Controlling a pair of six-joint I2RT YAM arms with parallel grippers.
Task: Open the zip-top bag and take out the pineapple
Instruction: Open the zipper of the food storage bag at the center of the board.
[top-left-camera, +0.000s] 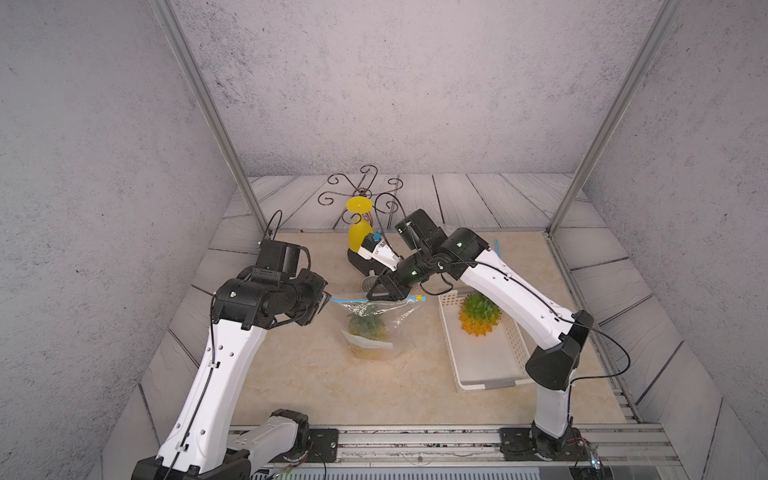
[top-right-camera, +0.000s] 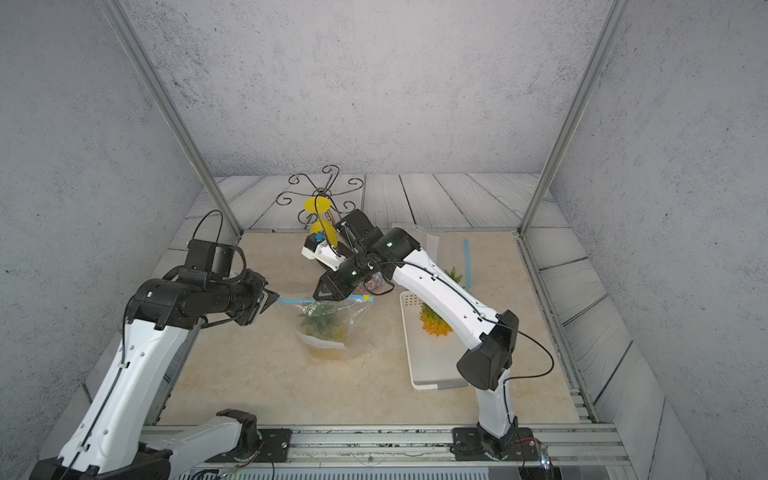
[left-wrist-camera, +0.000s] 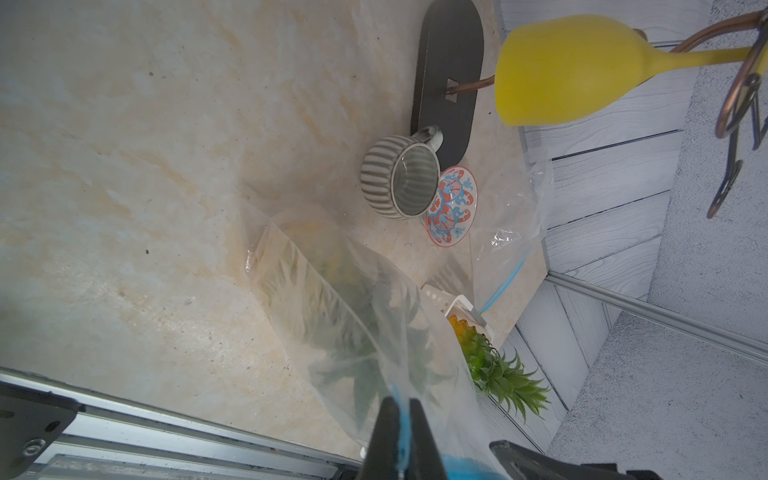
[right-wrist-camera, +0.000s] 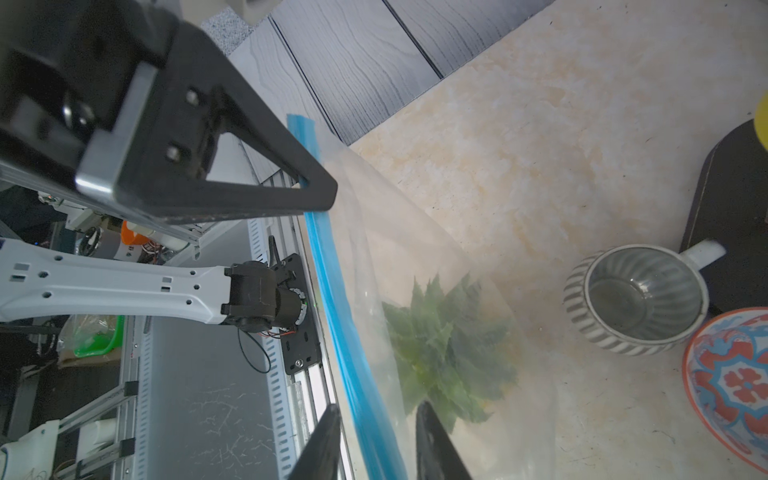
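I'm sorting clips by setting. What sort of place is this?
Probably a robot lab cell, not a kitchen: printed backdrop walls on a metal frame, two arms bolted to a rail, and props like a mug and a bagged pineapple.

Enclosure — grey speckled walls (top-left-camera: 415, 83), aluminium corner posts (top-left-camera: 206, 104), wood-grain panels (top-left-camera: 478, 195) beyond the jaws, beige marble-patterned tabletop (top-left-camera: 311, 382) beneath them.

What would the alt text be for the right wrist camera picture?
A clear zip-top bag with a pineapple inside is held up by its blue zip strip: the left claw pinches one end, and the right claw straddles the strip with jaws apart. A striped cup and a patterned bowl sit on the table nearby.
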